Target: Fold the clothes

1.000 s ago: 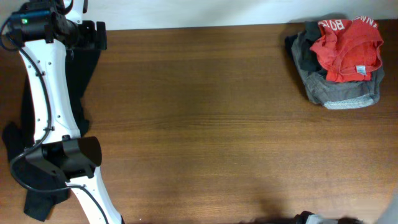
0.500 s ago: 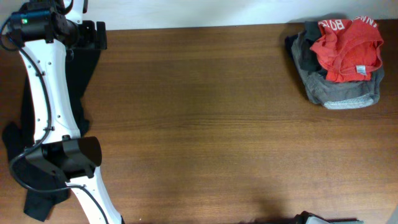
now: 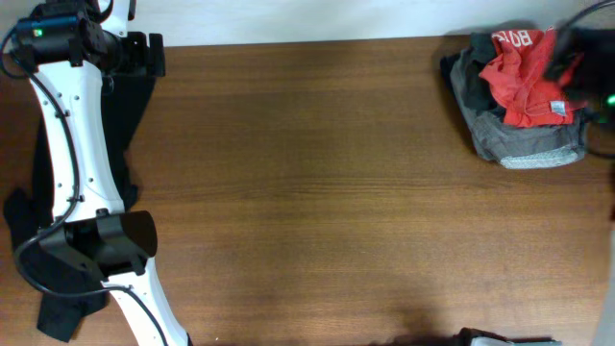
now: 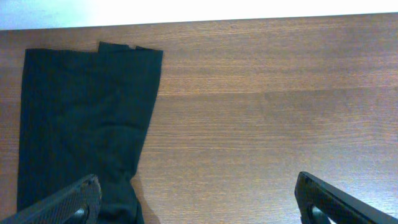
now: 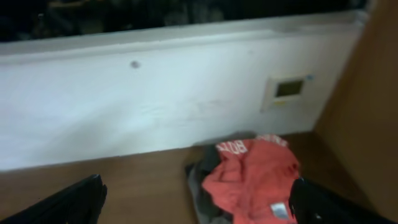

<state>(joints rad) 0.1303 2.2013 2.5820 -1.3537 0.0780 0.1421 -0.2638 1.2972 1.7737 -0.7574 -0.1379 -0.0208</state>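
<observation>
The long black garment (image 4: 81, 124) lies on the desk's (image 4: 267, 124) left side, by the wide, empty left pincer (image 4: 198, 190). At the right, the right pincer (image 5: 196, 185), wide too, has just swung in over the crumpled red T-shirt (image 5: 249, 177), likely to grab it.

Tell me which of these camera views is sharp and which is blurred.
Left wrist: sharp, wood grain of the table and the black garment crisp, wall strip at top blown out white. Right wrist: soft all over, the red T-shirt smeared. Overhead: sharp, except a dark blurred smear across the T-shirt at the right edge.
</observation>
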